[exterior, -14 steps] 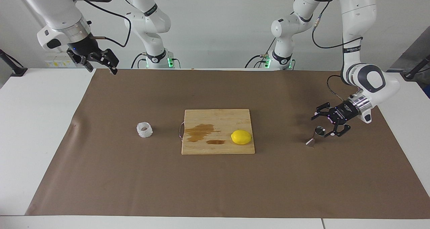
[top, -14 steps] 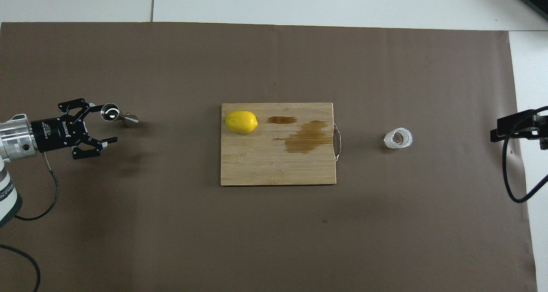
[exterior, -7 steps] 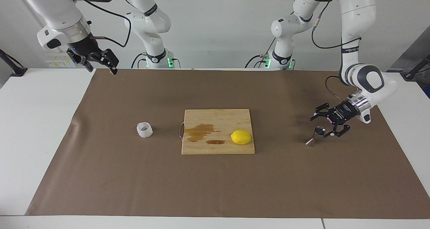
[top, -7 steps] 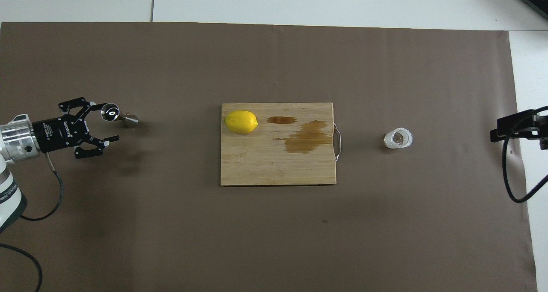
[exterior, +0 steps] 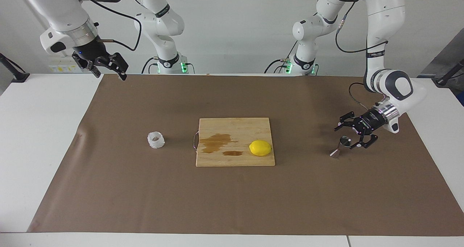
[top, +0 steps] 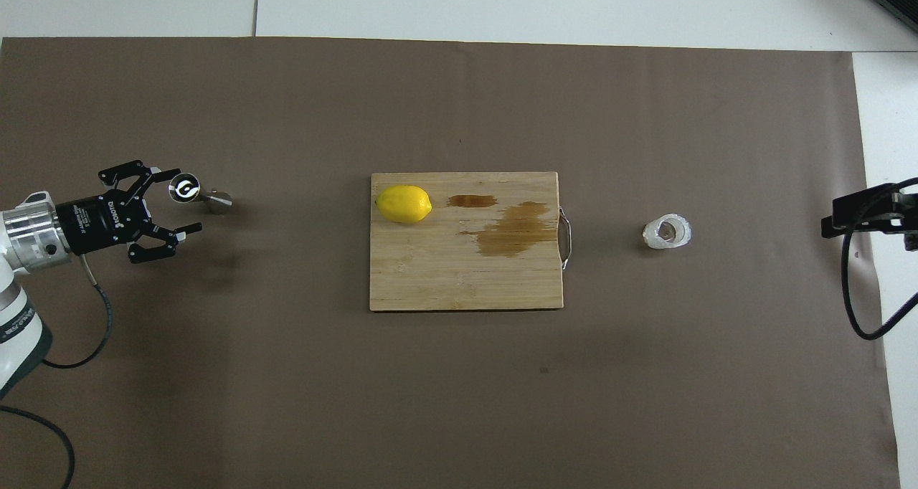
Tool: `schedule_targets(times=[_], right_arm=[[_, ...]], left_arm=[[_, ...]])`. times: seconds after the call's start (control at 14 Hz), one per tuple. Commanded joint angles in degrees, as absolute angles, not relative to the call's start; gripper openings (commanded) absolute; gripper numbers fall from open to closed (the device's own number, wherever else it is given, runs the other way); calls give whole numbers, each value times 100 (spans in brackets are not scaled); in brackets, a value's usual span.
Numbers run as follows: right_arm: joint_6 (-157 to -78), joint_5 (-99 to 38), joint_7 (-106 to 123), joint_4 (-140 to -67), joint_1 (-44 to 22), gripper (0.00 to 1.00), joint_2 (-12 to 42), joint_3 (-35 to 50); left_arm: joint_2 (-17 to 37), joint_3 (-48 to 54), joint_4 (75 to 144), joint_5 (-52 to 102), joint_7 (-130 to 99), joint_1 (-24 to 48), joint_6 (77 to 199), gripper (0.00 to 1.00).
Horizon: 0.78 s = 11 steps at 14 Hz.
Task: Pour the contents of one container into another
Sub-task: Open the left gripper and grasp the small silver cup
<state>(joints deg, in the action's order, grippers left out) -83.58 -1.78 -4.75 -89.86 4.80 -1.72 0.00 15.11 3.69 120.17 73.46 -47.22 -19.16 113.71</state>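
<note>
The steel jigger (exterior: 340,147) stands on the brown mat toward the left arm's end; it also shows in the overhead view (top: 199,193). My left gripper (exterior: 344,137) is open and low beside it. In the overhead view the left gripper (top: 188,199) has the jigger's rim between its spread fingers; I cannot tell whether they touch it. The crinkled clear cup (exterior: 156,139) sits on the mat toward the right arm's end, also in the overhead view (top: 667,231). My right gripper (exterior: 110,75) waits open, raised over the mat's edge near its base, far from the cup.
A wooden cutting board (exterior: 235,125) lies in the middle of the mat, between cup and jigger, with a yellow lemon (exterior: 260,147) and brown stains on it. The overhead view shows the board (top: 430,281) and the lemon (top: 404,203). The right gripper (top: 860,213) shows at the mat's edge.
My left gripper has shifted a little so that the jigger's rim sits more between its fingers. The jigger, cup and right arm have not moved.
</note>
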Motion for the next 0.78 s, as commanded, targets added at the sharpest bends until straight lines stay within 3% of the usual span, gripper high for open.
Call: schedule_targets(times=[0.0, 0.71], right_arm=[[-8341, -132, -431, -8956, 501, 100, -176, 18], [-8341, -132, -431, -8956, 501, 100, -176, 18]], left_arm=[[1397, 316, 12164, 7532, -4623, -1715, 11706, 100], [1406, 308, 12173, 7638, -4623, -1714, 11751, 100]])
